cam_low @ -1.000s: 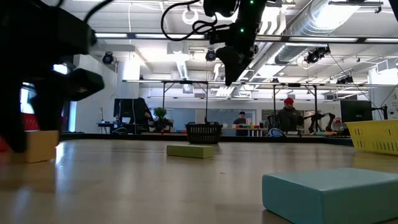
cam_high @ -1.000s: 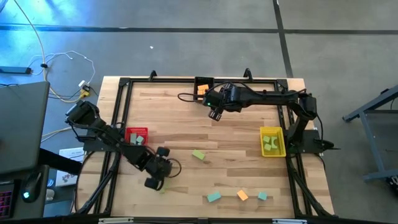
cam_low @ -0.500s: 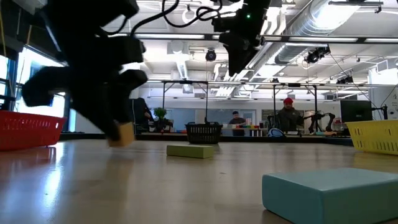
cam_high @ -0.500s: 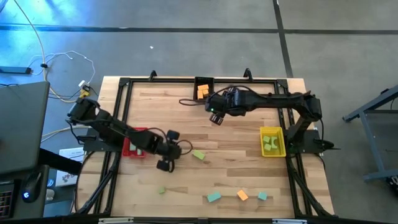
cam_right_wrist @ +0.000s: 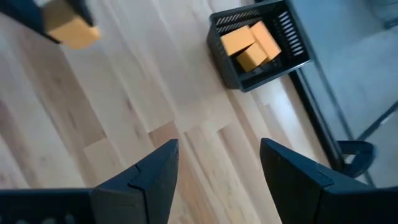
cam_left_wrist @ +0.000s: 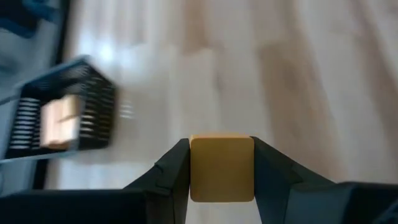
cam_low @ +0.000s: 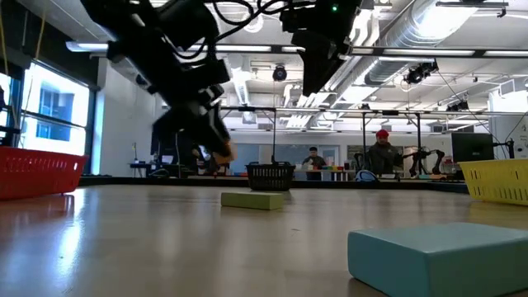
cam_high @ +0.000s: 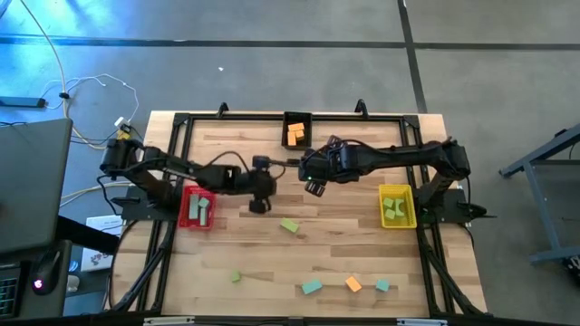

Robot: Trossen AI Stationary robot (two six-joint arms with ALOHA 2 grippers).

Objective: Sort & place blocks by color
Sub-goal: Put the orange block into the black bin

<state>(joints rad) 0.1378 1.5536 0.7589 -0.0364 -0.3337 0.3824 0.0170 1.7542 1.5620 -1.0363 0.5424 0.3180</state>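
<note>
High view: left gripper (cam_high: 257, 205) sits mid-table, arm stretched from 9 o'clock, just right of the red bin (cam_high: 198, 207); its load is hidden from above. Right gripper (cam_high: 314, 187) hangs near centre, arm coming from 3 o'clock. Black bin (cam_high: 296, 129) at 12 holds orange blocks (cam_high: 295, 134). Yellow bin (cam_high: 396, 206) at 3 holds green blocks (cam_high: 392, 209); the red bin has some green ones too. Loose on the table: green block (cam_high: 289, 225) just below centre, small green block (cam_high: 236, 276) at 7, teal block (cam_high: 311, 287), orange block (cam_high: 353, 284) and second teal block (cam_high: 382, 285) in a row at 6.

Low view: both grippers are off the table — left one blurred, orange showing at its tip. Green block lies mid-table, a teal one is close to the lens at 5.

Left wrist view: fingers (cam_left_wrist: 173, 174) clamped on an orange block (cam_left_wrist: 221, 168), black bin at 9, well apart.

Right wrist view: fingers (cam_right_wrist: 153, 175) apart, nothing between them — black bin with orange blocks at 1, the left arm's orange block at 10.
</note>
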